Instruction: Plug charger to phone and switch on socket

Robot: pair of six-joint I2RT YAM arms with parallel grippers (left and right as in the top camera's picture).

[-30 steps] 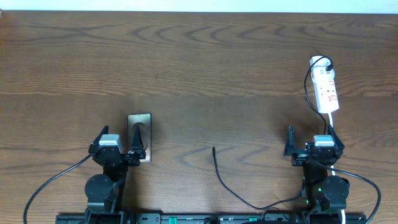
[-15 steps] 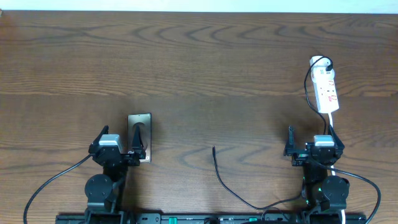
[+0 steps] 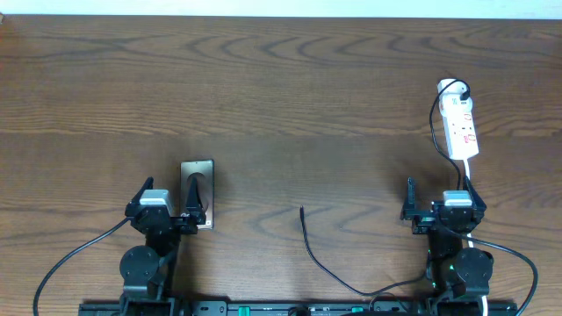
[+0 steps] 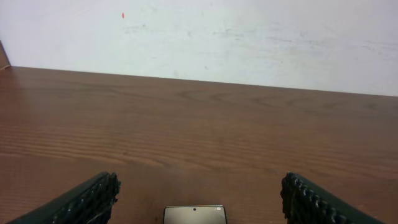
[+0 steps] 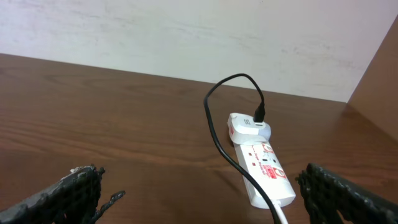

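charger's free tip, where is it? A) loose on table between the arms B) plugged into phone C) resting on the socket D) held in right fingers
A: the charger ends bare on the table, apart from the phone, nothing gripping it.

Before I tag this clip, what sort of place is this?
Probably a lab or office test bench: a wooden table against a plain white wall, with a phone, a white power strip and a charger cable laid out.
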